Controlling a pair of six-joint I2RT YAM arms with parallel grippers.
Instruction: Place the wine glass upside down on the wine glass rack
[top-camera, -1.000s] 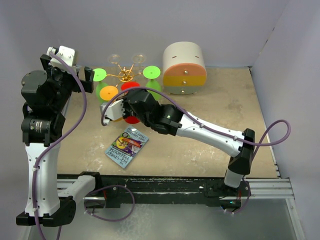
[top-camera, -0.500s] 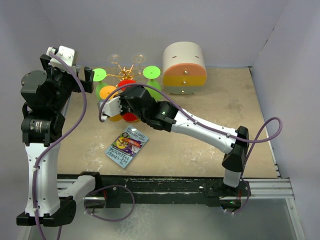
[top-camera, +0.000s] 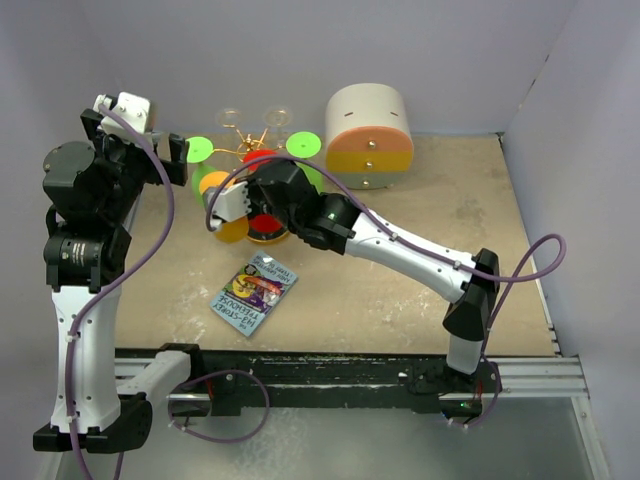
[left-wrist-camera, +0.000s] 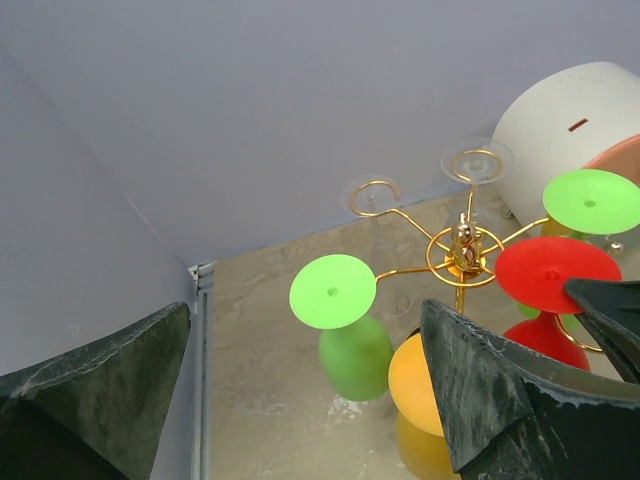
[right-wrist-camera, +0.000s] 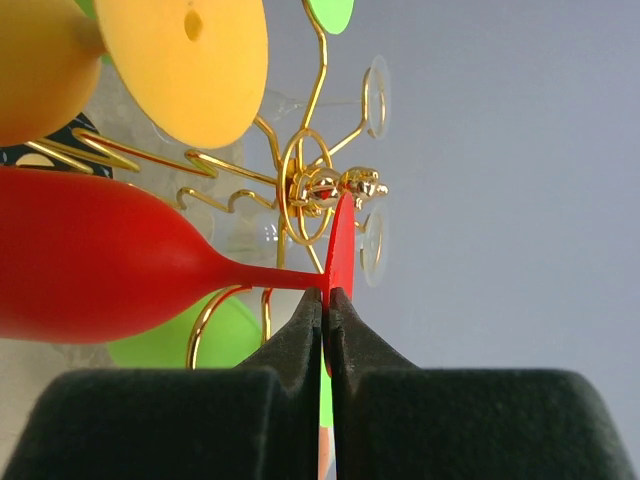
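The glossy red wine glass (right-wrist-camera: 100, 265), bowl cut off by the frame, is grasped at its thin disc foot by the right hand (right-wrist-camera: 326, 300); the left hand (left-wrist-camera: 305, 312) is released.

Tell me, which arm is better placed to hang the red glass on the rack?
Right. The right gripper is shut on the foot of the red glass, which is upside down and close to the rack. The left gripper is open, empty and off to the side.
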